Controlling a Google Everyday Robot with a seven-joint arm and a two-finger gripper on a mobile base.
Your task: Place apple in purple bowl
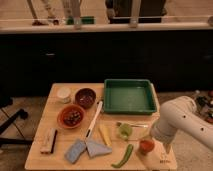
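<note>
The apple (146, 145) is a small orange-red fruit near the table's front right corner. The purple bowl (85, 97) is dark maroon and stands at the back left, between a white cup and the green tray. My white arm comes in from the right. Its gripper (161, 151) hangs at the table's front right edge, just to the right of the apple and close to it. It does not touch the apple. The bowl is far to the left of the gripper.
Also on the wooden table (55, 160): a green tray (129, 96), an orange bowl (71, 116) with dark contents, a white cup (63, 94), a pale green cup (124, 131), a green pepper (124, 156), a white utensil (95, 120), grey-blue cloths (86, 149) and a brush (48, 141).
</note>
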